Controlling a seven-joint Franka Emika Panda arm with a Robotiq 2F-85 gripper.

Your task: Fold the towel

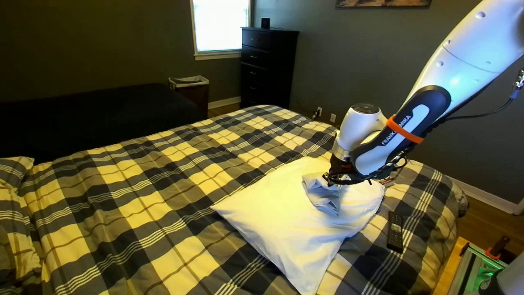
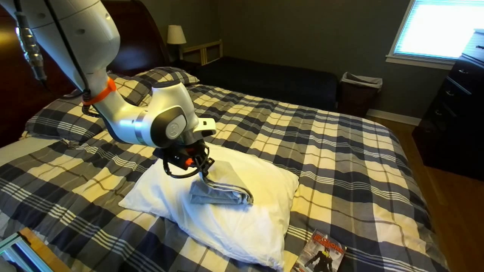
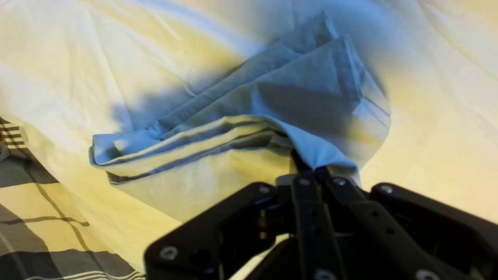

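The towel is a grey-blue cloth folded in several layers, seen in both exterior views (image 1: 323, 197) (image 2: 221, 194) and in the wrist view (image 3: 241, 97). It lies on a white pillow (image 1: 262, 209), which also shows in an exterior view (image 2: 261, 226). My gripper (image 3: 313, 168) is shut on an upper edge of the towel and pulls it up into a small peak; the fingertips are partly hidden under the cloth. In both exterior views the gripper (image 1: 328, 179) (image 2: 206, 168) is low over the towel, at its edge. The layered edges face left in the wrist view.
The pillow rests on a bed with a plaid cover (image 1: 143, 213). A black remote (image 1: 395, 231) lies beside the pillow. A DVD case (image 2: 321, 254) lies near another pillow corner. Plaid pillows (image 2: 75, 117) are at the headboard. A wooden board edge (image 2: 43, 251) is by the bed.
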